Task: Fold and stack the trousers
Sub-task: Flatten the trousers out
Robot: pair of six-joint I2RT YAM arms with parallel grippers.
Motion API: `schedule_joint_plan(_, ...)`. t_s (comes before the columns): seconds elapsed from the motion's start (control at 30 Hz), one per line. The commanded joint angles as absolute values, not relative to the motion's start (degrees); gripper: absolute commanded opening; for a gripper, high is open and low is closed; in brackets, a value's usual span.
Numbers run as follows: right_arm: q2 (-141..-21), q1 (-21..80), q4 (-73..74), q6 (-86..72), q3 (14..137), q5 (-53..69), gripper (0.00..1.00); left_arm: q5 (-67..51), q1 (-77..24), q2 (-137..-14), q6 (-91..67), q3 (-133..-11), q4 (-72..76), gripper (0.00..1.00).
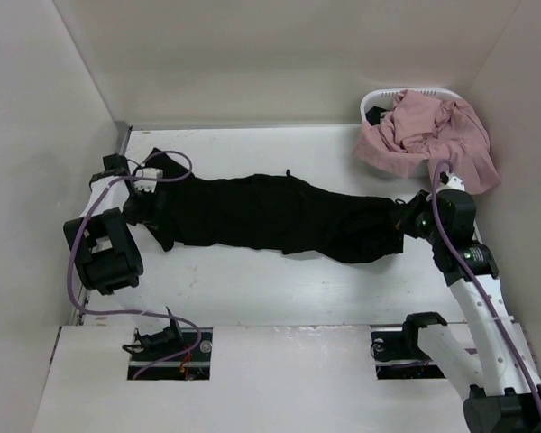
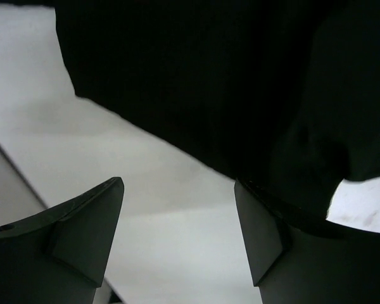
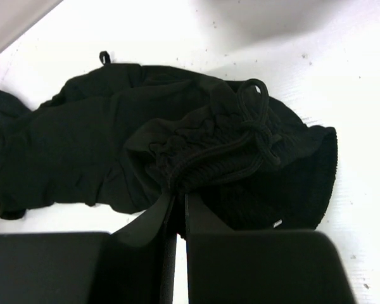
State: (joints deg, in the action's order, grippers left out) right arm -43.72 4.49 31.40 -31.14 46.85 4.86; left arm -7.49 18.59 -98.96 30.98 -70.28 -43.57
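The trousers [image 1: 270, 216] were plain black, of a soft matte cloth that creased and bunched easily, and they lay stretched in a long, uneven band across the middle of the tabletop [image 1: 279, 289], running from the left side to the right. At the right end the waistband was gathered into ribbed puckers, with a thin black drawstring [image 3: 259, 126] tied in a loose loop on top of it. The right pincer [image 3: 179, 196] was closed tight on that bunched waistband, its two dark flat fingers pressed together with the cloth caught at their tips. The left pincer [image 2: 177, 187] sat at the other end with its wedge-shaped fingers spread well apart and holding nothing; bare tabletop showed between them, and the edge of the black cloth lay against the tip of one finger. The tabletop was smooth, white and flecked with small specks. Pale, plain walls [image 1: 252, 54] closed it in on three sides. In the far right corner a crumpled dusty-pink garment [image 1: 433, 135] spilled over a white basket [image 1: 379, 97].
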Motion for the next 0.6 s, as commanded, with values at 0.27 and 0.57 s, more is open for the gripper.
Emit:
schedule_joint_plan(0.27,-45.61,3.73,26.63,-32.43,50.97,2.02,0.08,-9.59,15.87,-96.69,24.16,-64.53,-46.42,0.66)
schedule_joint_plan(0.57,-46.41,3.65,25.75,-32.7,51.68,1.32,0.08,-3.07,10.24,-101.16,24.35,-61.07,-36.48,0.3)
